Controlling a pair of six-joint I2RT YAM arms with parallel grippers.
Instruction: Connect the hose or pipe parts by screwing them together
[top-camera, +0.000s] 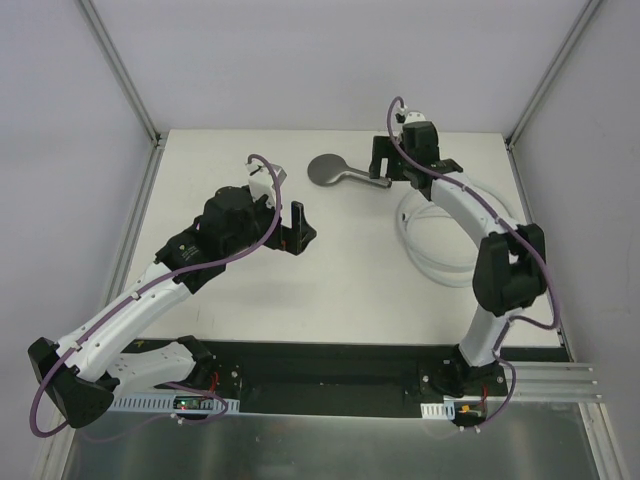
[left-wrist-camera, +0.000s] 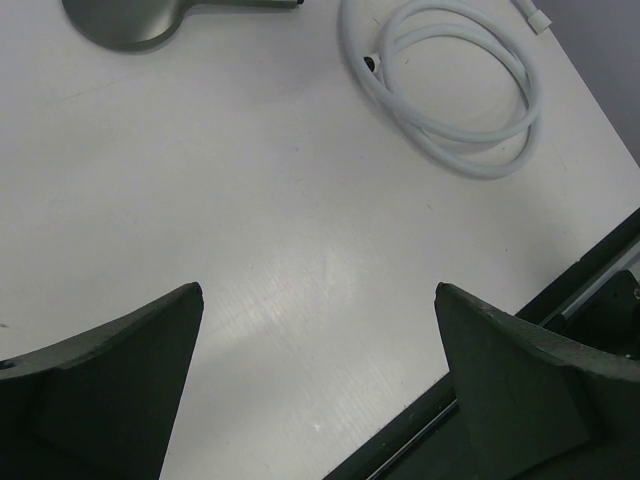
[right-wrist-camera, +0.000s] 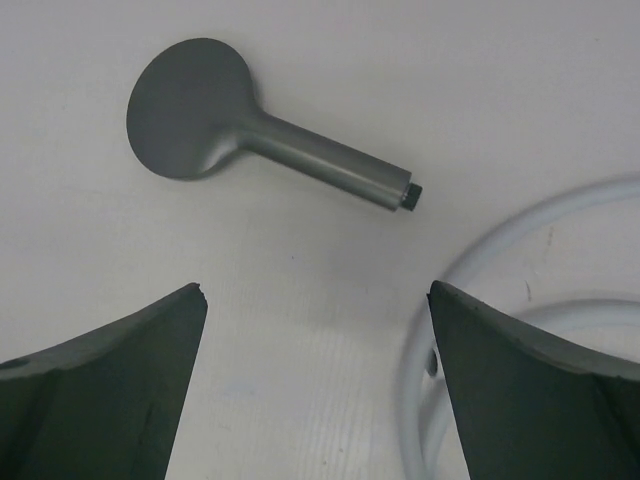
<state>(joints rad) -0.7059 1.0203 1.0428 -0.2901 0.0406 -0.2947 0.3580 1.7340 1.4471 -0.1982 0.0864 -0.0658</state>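
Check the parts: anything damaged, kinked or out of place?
Nothing stands out. The shower head lies flat and intact; the hose sits loosely coiled beside it, not touching, no kinks visible. The left gripper and right gripper are open, empty.

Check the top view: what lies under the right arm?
The pale coiled hose lies on the table beneath it. The coil's loops show on both sides of the arm; the arm covers the rest. The shower head lies uncovered to the left.
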